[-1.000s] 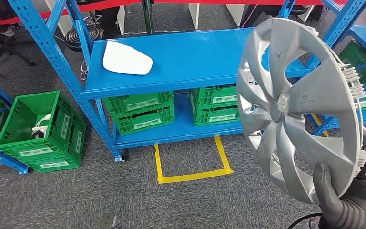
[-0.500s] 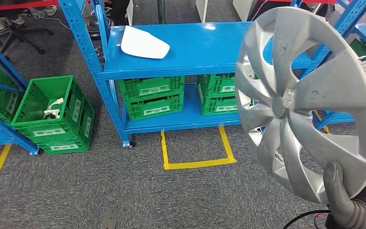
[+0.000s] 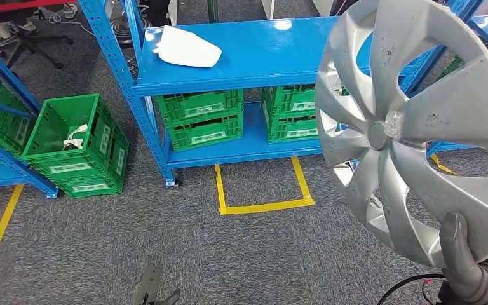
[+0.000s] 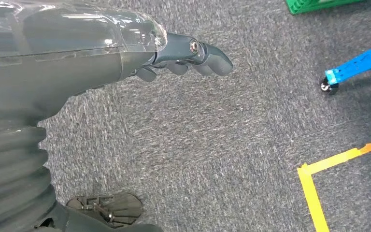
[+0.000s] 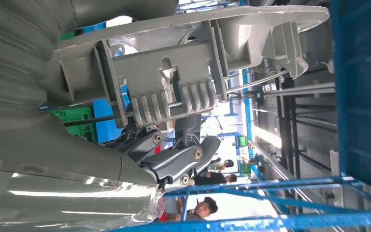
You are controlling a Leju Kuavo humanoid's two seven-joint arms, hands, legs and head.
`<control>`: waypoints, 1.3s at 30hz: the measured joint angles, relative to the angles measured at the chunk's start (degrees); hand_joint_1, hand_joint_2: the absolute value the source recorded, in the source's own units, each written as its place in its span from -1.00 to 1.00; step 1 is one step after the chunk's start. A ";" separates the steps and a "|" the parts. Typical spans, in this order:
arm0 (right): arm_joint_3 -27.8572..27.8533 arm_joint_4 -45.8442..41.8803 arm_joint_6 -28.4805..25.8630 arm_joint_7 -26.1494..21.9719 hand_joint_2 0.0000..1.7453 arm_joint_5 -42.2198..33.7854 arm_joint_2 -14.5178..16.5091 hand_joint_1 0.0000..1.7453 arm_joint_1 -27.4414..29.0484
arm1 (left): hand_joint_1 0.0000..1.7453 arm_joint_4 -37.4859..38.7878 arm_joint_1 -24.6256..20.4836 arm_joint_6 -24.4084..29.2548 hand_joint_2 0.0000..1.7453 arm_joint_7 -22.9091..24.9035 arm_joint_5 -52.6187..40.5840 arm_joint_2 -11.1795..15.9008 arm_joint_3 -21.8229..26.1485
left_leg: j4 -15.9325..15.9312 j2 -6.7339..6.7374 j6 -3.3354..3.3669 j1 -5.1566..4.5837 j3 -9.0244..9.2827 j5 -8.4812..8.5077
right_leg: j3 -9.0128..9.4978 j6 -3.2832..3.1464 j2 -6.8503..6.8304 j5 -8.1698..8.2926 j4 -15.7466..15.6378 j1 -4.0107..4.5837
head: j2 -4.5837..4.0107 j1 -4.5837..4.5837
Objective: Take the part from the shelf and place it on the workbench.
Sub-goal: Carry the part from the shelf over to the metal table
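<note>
While the right hand [image 3: 467,267] grips the lower rim of the silver wheel cover [image 3: 413,127], its thick grey thumb lies pressed on the spoked front face and the cover stands nearly upright, rising above the hand and slightly tilted. In the right wrist view the darker fingers [image 5: 176,159] are curled up against the ribbed clips on the back of the cover's rim [image 5: 174,92], so the rim sits clamped between thumb and fingers. Beyond the held cover, well apart from the hand, stands the blue shelf [image 3: 229,70], with a white moulded part [image 3: 187,47] lying on its upper board off to the left of the cover. Under that board, green crates [image 3: 203,121] are stacked on the lower level, and another green crate [image 3: 73,149] sits on the grey carpet further left, with a small white and dark object inside. A square of yellow tape [image 3: 264,190] is marked on the carpet in front of the shelf, to the left of the hand. The left hand [image 4: 188,55] hangs above the carpet holding nothing, its fingers stretched forward and close together with a slight curl; a shelf caster [image 4: 326,86] and a corner of yellow tape lie well beyond it.
</note>
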 joint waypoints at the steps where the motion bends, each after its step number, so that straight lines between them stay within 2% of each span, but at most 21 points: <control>1: -0.01 -0.13 -0.01 -0.02 1.00 -0.08 -0.02 1.00 -0.33 | -1.00 0.50 -0.64 0.14 1.00 -0.99 -0.30 -0.13 0.00 | -0.03 0.04 -0.53 -0.01 -0.64 0.87 | 2.86 -0.50 0.11 0.63 -4.73 0.17 | 0.00 0.01; 3: 0.01 -0.37 0.07 -0.15 1.00 -0.49 -0.02 1.00 -1.10 | -1.00 2.42 -2.25 0.32 1.00 -2.86 -1.46 -0.39 0.05 | 3.79 0.13 -1.81 0.06 -3.23 -1.84 | 5.84 -2.14 0.05 2.13 -12.24 0.48 | 0.00 -0.13; 5: 0.03 -0.44 0.19 -0.33 1.00 -0.95 0.02 1.00 -1.47 | -1.00 4.26 -3.49 0.37 1.00 -3.48 -2.59 -0.47 0.14 | 11.48 0.16 -2.58 0.12 -6.22 -7.46 | 4.07 -3.20 -0.28 3.76 -13.26 0.75 | 0.00 -0.37; 6: 0.05 -0.43 0.22 -0.42 1.00 -1.12 0.03 1.00 -1.52 | -1.00 4.79 -3.88 0.37 1.00 -3.49 -2.94 -0.47 0.16 | 14.38 0.13 -2.62 0.10 -6.79 -8.61 | 3.19 -3.26 -0.33 4.25 -13.02 0.90 | 0.00 -0.41; 8: 0.10 -0.40 0.29 -0.60 1.00 -1.40 0.04 1.00 -1.60 | -1.00 5.84 -4.57 0.37 1.00 -3.50 -3.45 -0.43 0.17 | 15.16 0.11 -2.47 0.04 -5.36 -7.26 | 1.43 -3.29 -0.40 5.05 -12.33 1.15 | 0.00 -0.49; 10: 0.16 -0.40 0.38 -0.73 1.00 -1.74 0.05 1.00 -1.73 | -1.00 6.74 -5.29 0.37 1.00 -3.51 -3.68 -0.28 0.17 | 9.19 0.07 -1.89 -0.20 -0.38 -4.37 | -0.03 -3.15 -0.41 5.53 -11.39 1.23 | 0.00 -0.60; 12: 0.25 -0.38 0.46 -0.80 1.00 -1.95 0.05 1.00 -1.94 | -1.00 7.50 -6.07 0.38 1.00 -3.55 -3.71 -0.02 0.19 | 2.51 0.05 -1.19 -0.57 4.26 -3.74 | -1.03 -2.79 -0.48 5.87 -10.42 1.31 | 0.00 -0.71; 13: 0.31 -0.35 0.49 -0.82 1.00 -1.97 0.07 1.00 -2.05 | -1.00 7.84 -6.38 0.38 1.00 -3.58 -3.71 0.08 0.19 | 0.72 0.04 -0.96 -0.71 5.30 -4.03 | -1.32 -2.54 -0.54 6.10 -10.13 1.28 | 0.00 -0.75; 16: 0.55 -0.32 0.54 -0.86 1.00 -1.98 0.08 1.00 -2.32 | -1.00 8.64 -6.76 0.41 1.00 -3.67 -3.71 0.20 0.20 | -0.75 0.09 -0.28 -0.46 5.06 -3.66 | -2.18 -1.59 -0.42 6.31 -9.64 1.27 | 0.00 -1.08; 18: 0.68 -0.31 0.57 -0.90 1.00 -1.98 0.04 1.00 -2.41 | -1.00 8.97 -6.88 0.44 1.00 -3.68 -3.72 0.23 0.21 | -1.18 0.16 0.58 -0.05 4.12 -2.61 | -3.44 -0.77 -0.13 3.01 -6.51 1.07 | 0.00 -1.01; 20: 0.87 -0.29 0.62 -0.92 1.00 -1.98 0.03 1.00 -2.46 | -1.00 9.17 -6.95 0.46 1.00 -3.70 -3.73 0.19 0.22 | -1.11 0.19 0.84 -0.02 2.96 -1.64 | -5.06 0.11 0.02 -2.14 0.33 0.49 | 0.00 -0.76; 22: 1.10 -0.21 0.66 -0.92 1.00 -1.98 0.05 1.00 -2.46 | -1.00 9.45 -6.95 0.46 1.00 -3.71 -3.73 0.20 0.22 | -0.96 0.29 0.67 -0.01 1.81 -0.79 | -5.38 0.73 0.01 -4.15 5.34 -0.07 | 0.00 -0.65; 23: 1.21 -0.16 0.68 -0.92 1.00 -1.98 0.05 1.00 -2.46 | -1.00 9.60 -6.95 0.47 1.00 -3.71 -3.73 0.22 0.22 | -0.86 0.34 0.50 0.02 1.28 -0.43 | -4.28 0.94 0.01 -3.47 4.96 -0.32 | 0.00 -0.61; 24: 1.31 -0.11 0.69 -0.92 1.00 -1.98 0.05 1.00 -2.47 | -1.00 9.72 -6.96 0.47 1.00 -3.71 -3.73 0.22 0.22 | -0.74 0.38 0.30 0.06 0.84 -0.12 | -2.19 1.06 0.01 -2.01 2.30 -0.54 | 0.00 -0.60; 26: 1.42 -0.07 0.71 -0.92 1.00 -1.98 0.05 1.00 -2.54 | -1.00 9.89 -7.02 0.48 1.00 -3.72 -3.73 0.22 0.22 | -0.52 0.44 -0.26 0.09 0.23 0.37 | 3.35 1.06 0.12 0.64 -6.46 -0.76 | 0.00 -0.51; 28: 1.42 -0.07 0.72 -0.97 1.00 -1.97 0.05 1.00 -2.64 | -1.00 10.05 -7.14 0.49 1.00 -3.73 -3.73 0.23 0.22 | -0.42 0.59 -1.01 0.04 -0.30 1.06 | 6.22 0.58 0.40 1.43 -11.87 -0.61 | 0.00 -0.49; 31: 1.43 0.01 0.76 -1.04 1.00 -2.15 0.07 1.00 -2.69 | -1.00 10.33 -7.21 0.50 1.00 -3.74 -3.72 0.24 0.22 | -0.40 0.80 -2.16 0.20 -0.98 1.72 | 5.62 -0.89 0.39 2.17 -12.64 -0.25 | 0.00 -0.63; 33: 1.44 0.09 0.80 -1.17 1.00 -2.55 0.07 1.00 -2.79 | -1.00 10.55 -7.16 0.51 1.00 -3.74 -4.16 0.23 0.27 | 2.33 0.64 -2.55 0.28 -2.17 -1.27 | 4.80 -2.04 0.10 3.12 -12.92 -0.21 | 0.00 -0.90; 36: 1.46 0.33 0.79 -1.47 1.00 -3.14 0.07 1.00 -2.92 | -1.00 10.62 -6.72 0.50 1.00 -3.74 -7.29 0.17 1.07 | 12.86 0.15 -2.56 0.24 -5.57 -8.52 | 2.79 -2.90 -0.10 4.35 -12.59 0.25 | 0.00 -1.91; 37: 1.49 0.48 0.78 -1.53 1.00 -3.24 0.07 1.00 -2.92 | -1.00 10.62 -6.48 0.50 1.00 -3.74 -8.63 0.11 1.56 | 15.16 0.07 -2.46 0.17 -5.95 -9.32 | 2.04 -3.00 -0.13 4.71 -12.36 0.49 | 0.00 -2.24; 39: 1.55 0.74 0.70 -1.57 1.00 -3.37 0.07 1.00 -2.89 | -1.00 10.64 -6.06 0.50 1.00 -3.74 -10.97 -0.03 2.60 | 13.87 0.04 -1.95 -0.06 -3.75 -7.68 | 0.66 -3.06 -0.13 5.28 -11.74 0.92 | 0.00 -2.89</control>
